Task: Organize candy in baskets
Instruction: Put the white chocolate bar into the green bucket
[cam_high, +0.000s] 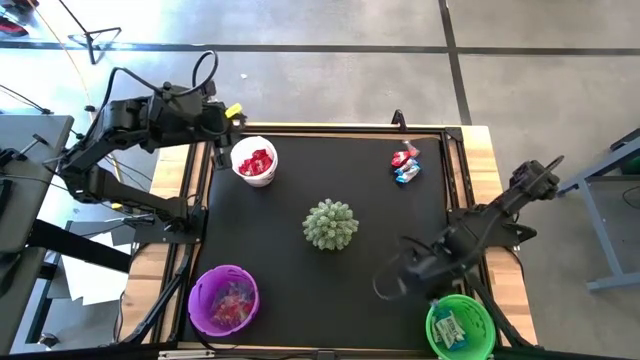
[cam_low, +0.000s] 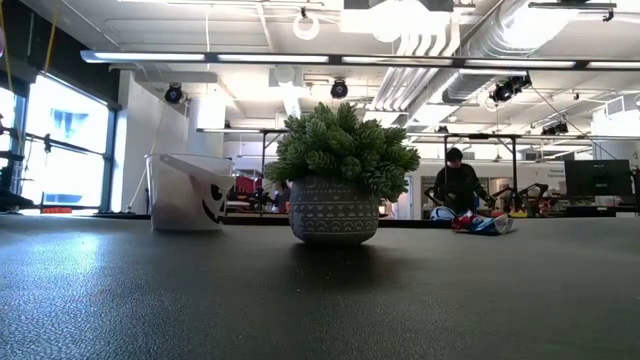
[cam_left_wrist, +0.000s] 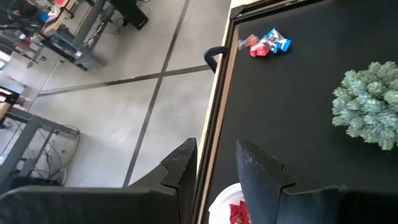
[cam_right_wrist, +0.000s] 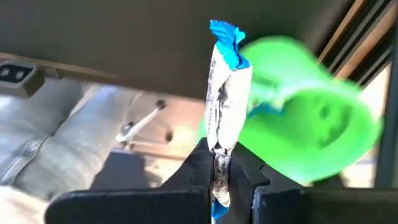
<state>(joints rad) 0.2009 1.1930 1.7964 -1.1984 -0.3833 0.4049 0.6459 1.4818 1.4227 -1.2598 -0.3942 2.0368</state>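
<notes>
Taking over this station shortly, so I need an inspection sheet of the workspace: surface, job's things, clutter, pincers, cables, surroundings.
Surface: black mat on a wood-edged table.
Job's things: white basket with red candy; purple basket with mixed candy; green basket with blue-and-silver candy; loose candy at the far right corner.
Clutter: spiky green plant at centre.
Pincers: right pincer shut on a blue-and-silver candy, beside the green basket; left pincer open, empty, by the white basket.
Cables: black loop on the left arm.
Surroundings: person seated beyond the table; concrete floor.
</notes>
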